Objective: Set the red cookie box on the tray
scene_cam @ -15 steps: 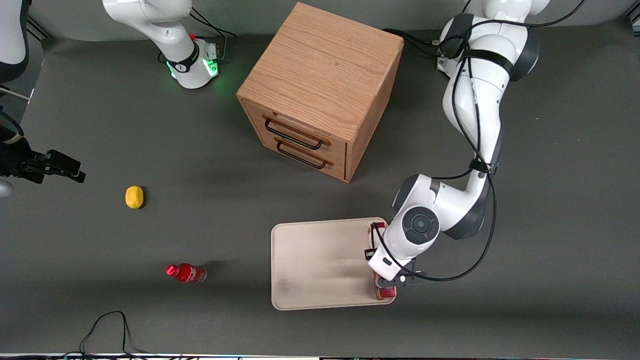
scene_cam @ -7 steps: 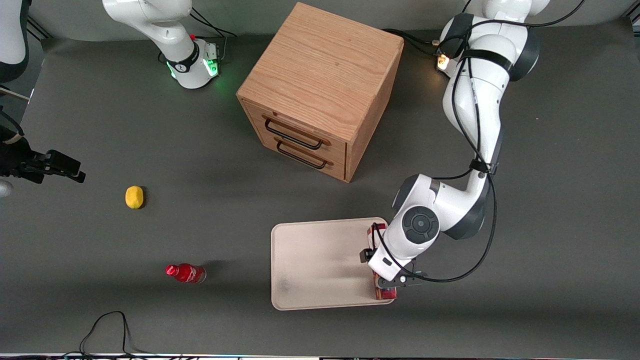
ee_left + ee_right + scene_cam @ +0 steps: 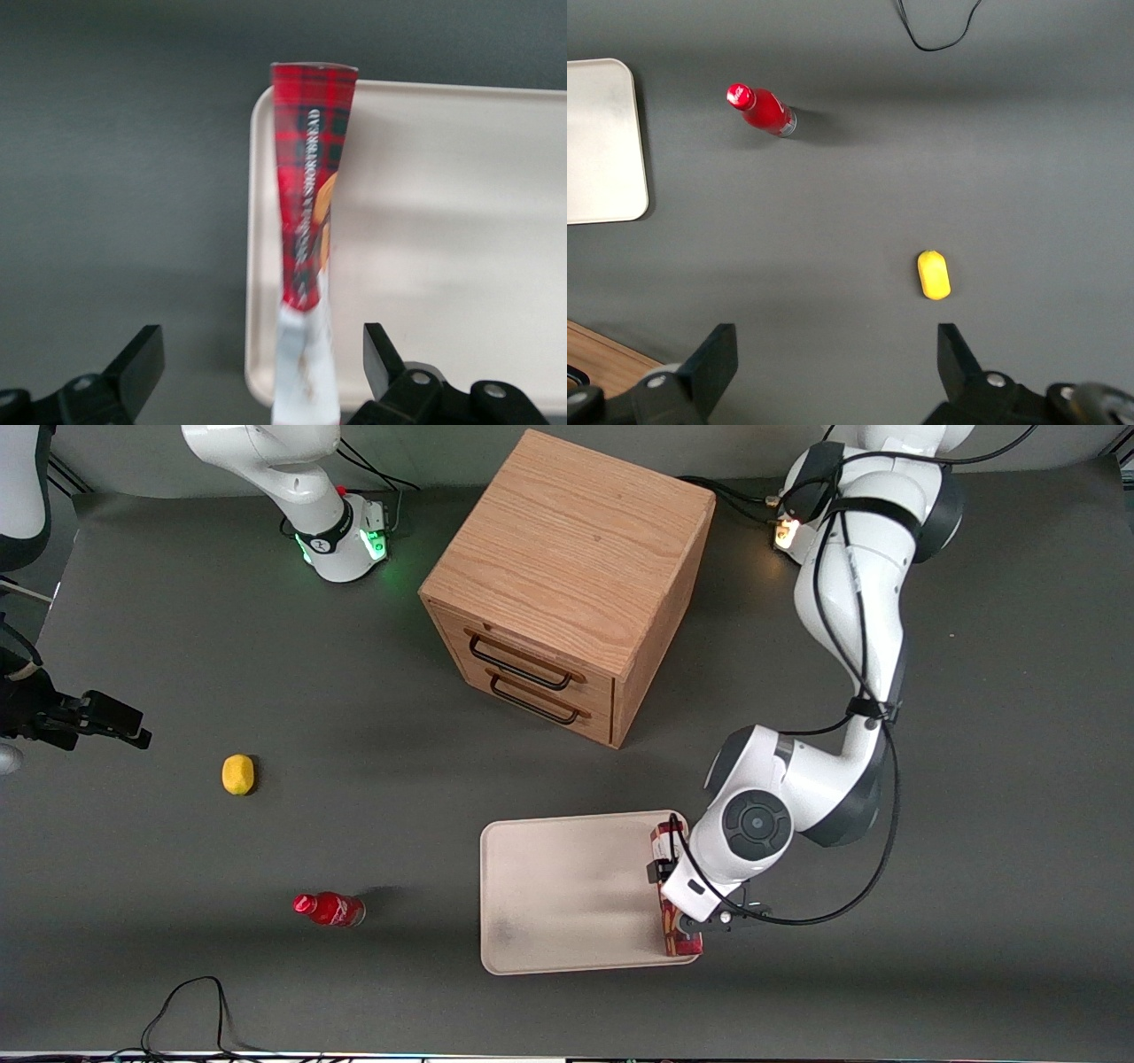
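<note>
Cookie box (image 3: 308,186) sits on its narrow edge along the tray's (image 3: 567,895) rim – claw (image 3: 266,372) hangs above it, fingers spread apart. Light, thin cardboard, probably tippy – best pinched gently across the flat sides.

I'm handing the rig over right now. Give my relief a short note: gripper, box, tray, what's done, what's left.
Gripper: open, fingers apart on either side of the cookie box, not touching it; it sits above the tray's edge toward the working arm's end.
Cookie box: standing on its narrow side on the tray, right along that rim.
Done: box is on the tray and released.
Left: lift the arm straight up clear of the box; it stands on a thin edge near the rim, so a bump could tip it.
</note>
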